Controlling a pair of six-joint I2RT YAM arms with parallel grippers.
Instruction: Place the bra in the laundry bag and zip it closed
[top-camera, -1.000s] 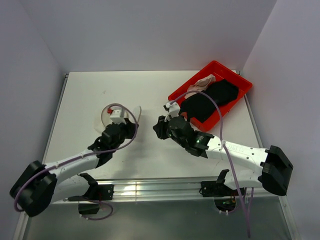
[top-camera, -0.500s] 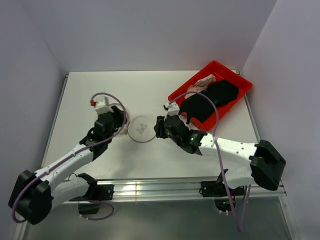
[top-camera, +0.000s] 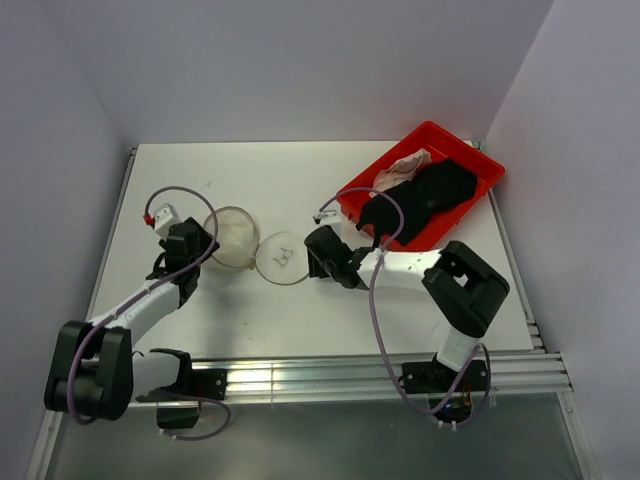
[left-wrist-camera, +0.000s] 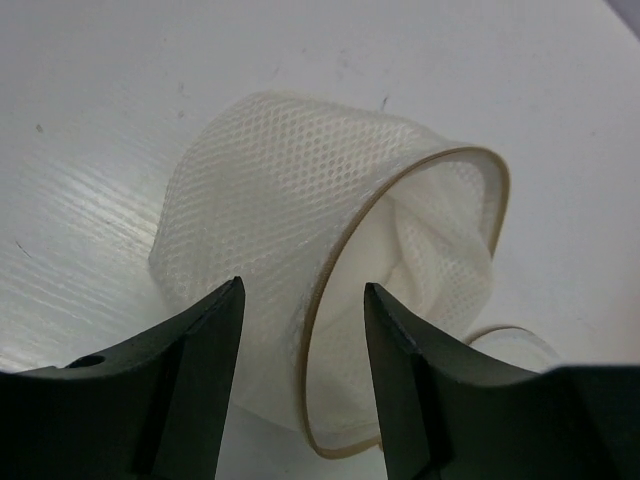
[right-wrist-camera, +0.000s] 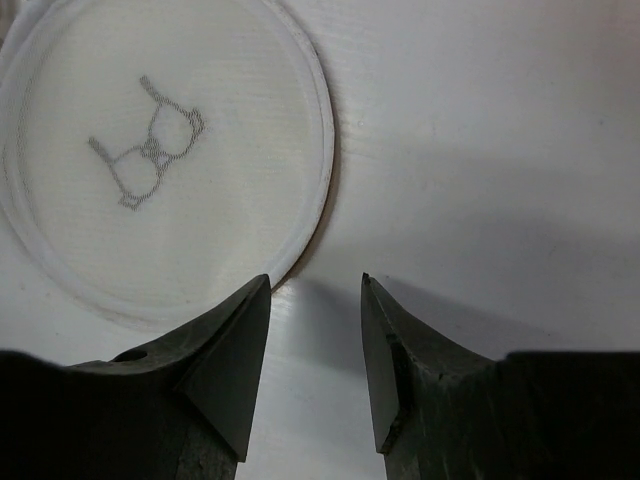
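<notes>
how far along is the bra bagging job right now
Done: laundry bag is unzipped, its lid flat beside it. In hand: nothing; left gripper open at the bag's rim, right gripper open by the lid. To do: clothes lie in the red tray; loading and zipping remain.

My left gripper (top-camera: 203, 243) has drawn back to the left, and the laundry bag (top-camera: 232, 237) now lies on its side, its mouth showing. The lid (top-camera: 283, 258), on edge a second ago, lies flat. My right gripper (top-camera: 313, 255) has edged to the lid's right rim, its arm folded in closer.
</notes>
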